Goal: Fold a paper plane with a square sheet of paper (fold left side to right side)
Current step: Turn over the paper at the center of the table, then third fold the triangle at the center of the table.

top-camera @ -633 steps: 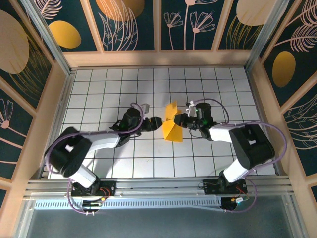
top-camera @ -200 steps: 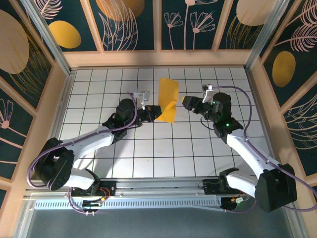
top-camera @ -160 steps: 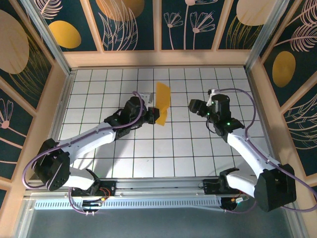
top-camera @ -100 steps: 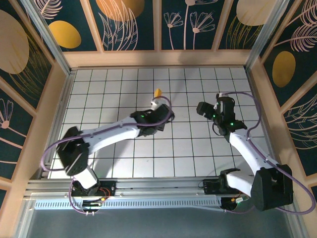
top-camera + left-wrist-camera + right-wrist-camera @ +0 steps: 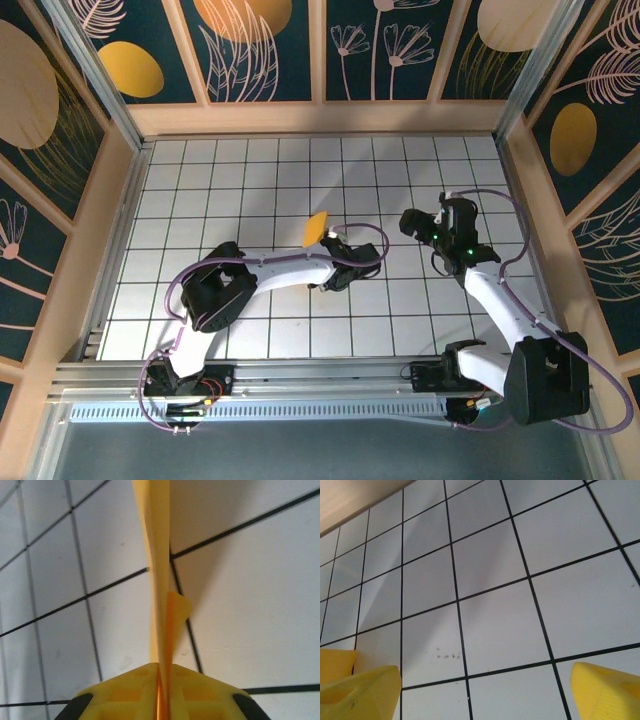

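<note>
I see, left to right: left tool (image 5: 159, 672), yellow fingers (image 5: 125, 690) clamped together on the thin, creased orange-yellow sheet of paper (image 5: 156, 555), edge-up above the white gridded worktop (image 5: 485, 620); right tool (image 5: 482, 695), jaws wide apart, touching nothing.

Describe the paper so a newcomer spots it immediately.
On the white gridded table, look mid-table at the left gripper. The folded paper pinched there is a thin orange-yellow sheet standing off the tiles, unlike the golden ovals painted on the walls.
</note>
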Controlling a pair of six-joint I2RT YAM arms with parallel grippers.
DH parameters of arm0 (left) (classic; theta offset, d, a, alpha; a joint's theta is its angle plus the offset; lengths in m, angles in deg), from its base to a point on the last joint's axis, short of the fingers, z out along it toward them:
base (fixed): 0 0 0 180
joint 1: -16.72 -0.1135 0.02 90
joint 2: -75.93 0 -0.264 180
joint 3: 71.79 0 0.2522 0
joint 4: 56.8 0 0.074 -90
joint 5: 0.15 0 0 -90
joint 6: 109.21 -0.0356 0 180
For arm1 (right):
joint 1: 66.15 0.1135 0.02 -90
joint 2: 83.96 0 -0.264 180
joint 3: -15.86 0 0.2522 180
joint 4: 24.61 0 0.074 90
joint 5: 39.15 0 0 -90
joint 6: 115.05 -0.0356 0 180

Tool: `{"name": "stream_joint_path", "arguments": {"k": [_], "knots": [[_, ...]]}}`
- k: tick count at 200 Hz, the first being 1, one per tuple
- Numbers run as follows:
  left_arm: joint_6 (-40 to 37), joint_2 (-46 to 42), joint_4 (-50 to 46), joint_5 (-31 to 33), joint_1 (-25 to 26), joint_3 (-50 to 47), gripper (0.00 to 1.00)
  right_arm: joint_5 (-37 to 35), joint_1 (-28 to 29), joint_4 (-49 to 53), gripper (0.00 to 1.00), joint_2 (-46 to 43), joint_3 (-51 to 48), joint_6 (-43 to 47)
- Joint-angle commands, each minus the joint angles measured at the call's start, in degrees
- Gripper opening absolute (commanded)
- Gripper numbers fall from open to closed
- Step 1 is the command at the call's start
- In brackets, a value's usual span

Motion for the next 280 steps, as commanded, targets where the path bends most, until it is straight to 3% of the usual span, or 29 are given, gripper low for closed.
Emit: {"name": "stream_joint_path", "arguments": {"k": [1,61,120,159,187,228,280], "knots": [[-1.4,0.0,6.2,-9.0,-0.6,0.7,0.18,2.3,-0.5,-1.2,0.88,-0.2,-0.9,-0.6],[-4.1,-0.1,15.3,-23.0,-5.9,-1.8,0.20,4.9,-0.5,-1.7,0.88,0.2,-1.5,-0.9],[-4.6,-0.4,24.0,-35.0,-9.7,-3.5,0.35,7.9,-0.5,-2.3,0.87,0.8,-1.7,-1.1],[-4.4,-1.7,29.2,-40.6,-10.8,-4.1,0.57,10.0,-0.5,-2.3,0.87,2.1,-1.3,-1.1],[-3.4,-4.6,35.4,-45.3,-12.3,-7.6,0.61,14.2,-0.5,-2.5,0.87,3.7,-0.3,-1.4],[0.4,-15.0,48.4,-48.5,-17.6,-19.7,0.62,25.1,1.3,-5.7,0.67,8.5,0.3,-4.5],[7.7,-29.8,64.8,-48.9,-25.7,-37.5,0.63,33.4,11.7,-18.8,0.26,21.2,0.7,-13.1]]}}
